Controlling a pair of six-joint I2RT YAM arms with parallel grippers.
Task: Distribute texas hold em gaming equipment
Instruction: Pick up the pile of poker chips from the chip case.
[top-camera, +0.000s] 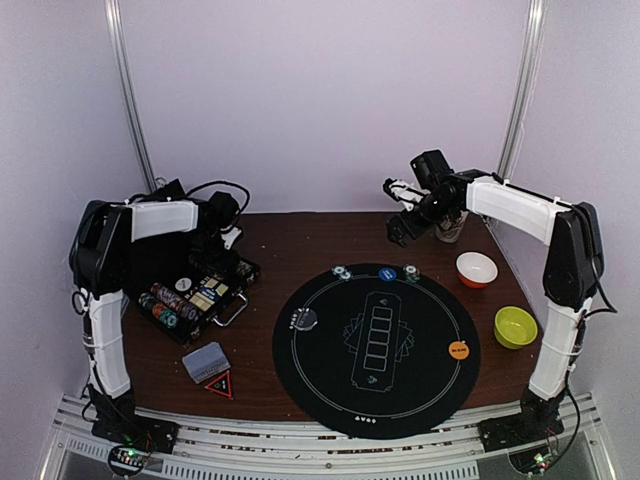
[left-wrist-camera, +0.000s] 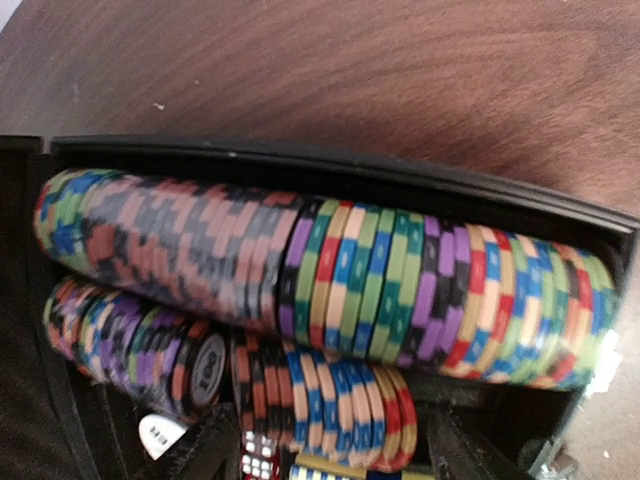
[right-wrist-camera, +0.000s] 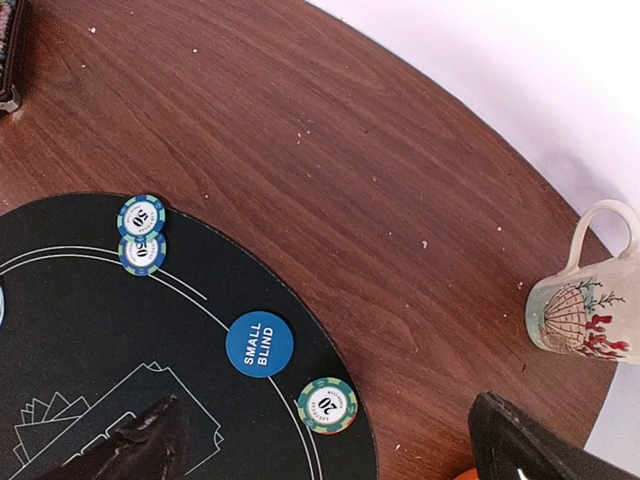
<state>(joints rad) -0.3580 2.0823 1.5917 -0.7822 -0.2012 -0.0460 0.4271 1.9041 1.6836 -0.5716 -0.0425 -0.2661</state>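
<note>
Chips (left-wrist-camera: 320, 280) packed on edge in two rows fill the case (left-wrist-camera: 330, 165) right under my left jaws, which stand apart and hold a stack of chips between them; pinching into rows that tight, I judge I could drag out several at once, or roll some over the case wall onto the surface (left-wrist-camera: 400, 70); a white button (left-wrist-camera: 160, 435) and red dice (left-wrist-camera: 258, 462) lie just below the rows, near those jaws, and could get nudged too; my right jaws hang wide open and empty over the far rim of the mat (right-wrist-camera: 90, 330), where a chip pair (right-wrist-camera: 141, 215) lies touching, a blue button (right-wrist-camera: 259, 344) sits near, and a 20 chip (right-wrist-camera: 327, 405) rests at the very rim; a careless descent there could shove them off their spots; the mug (right-wrist-camera: 580, 310) stands well apart on bare wood, yet a swing that way might tip it; cards (top-camera: 205, 362) wait front left beside a red triangle (top-camera: 220, 385); an orange bowl (top-camera: 476, 268) and a green bowl (top-camera: 515, 326) sit right of the mat.
</note>
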